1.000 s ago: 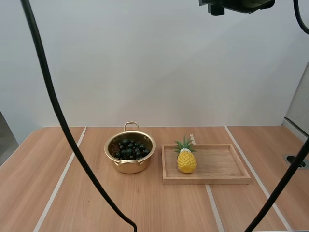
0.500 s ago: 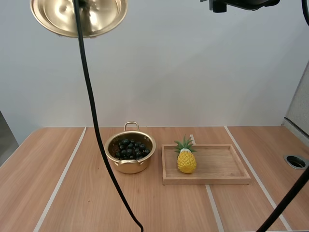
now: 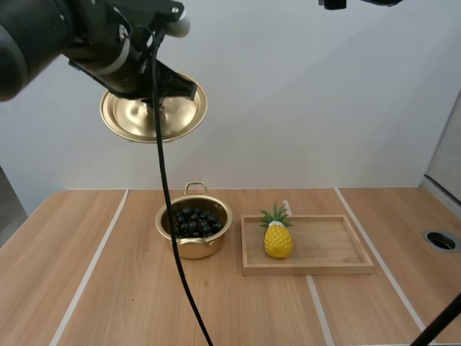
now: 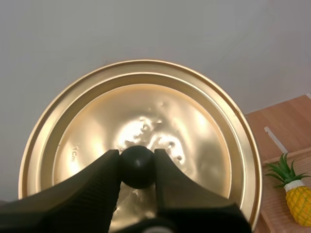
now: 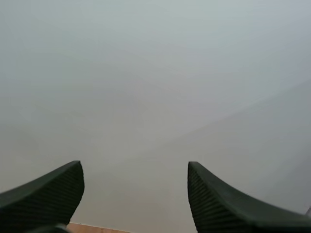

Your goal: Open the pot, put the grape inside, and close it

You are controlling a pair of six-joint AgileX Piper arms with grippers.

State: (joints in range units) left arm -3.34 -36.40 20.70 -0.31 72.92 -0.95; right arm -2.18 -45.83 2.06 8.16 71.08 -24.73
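Note:
A gold pot [image 3: 194,241] stands uncovered on the table with a bunch of dark grapes [image 3: 193,222] inside it. High above the pot and a little to its left, my left arm [image 3: 79,36] holds the gold lid [image 3: 153,115] in the air, its top side facing the camera. In the left wrist view my left gripper [image 4: 137,162] is shut on the lid's black knob [image 4: 137,167], with the lid [image 4: 146,111] spread behind it. My right gripper [image 5: 133,179] is open, its fingers wide apart and pointing at the plain wall.
A wooden tray [image 3: 324,246] lies just right of the pot, with a yellow pineapple [image 3: 278,238] standing at its left end. The pineapple [image 4: 297,196] also shows past the lid's rim. A round hole [image 3: 441,241] sits in the table at the far right.
My left arm has come down into the high view with the lid, which now hangs lower and farther right than half a second ago. The pot, grapes and tray have not moved.

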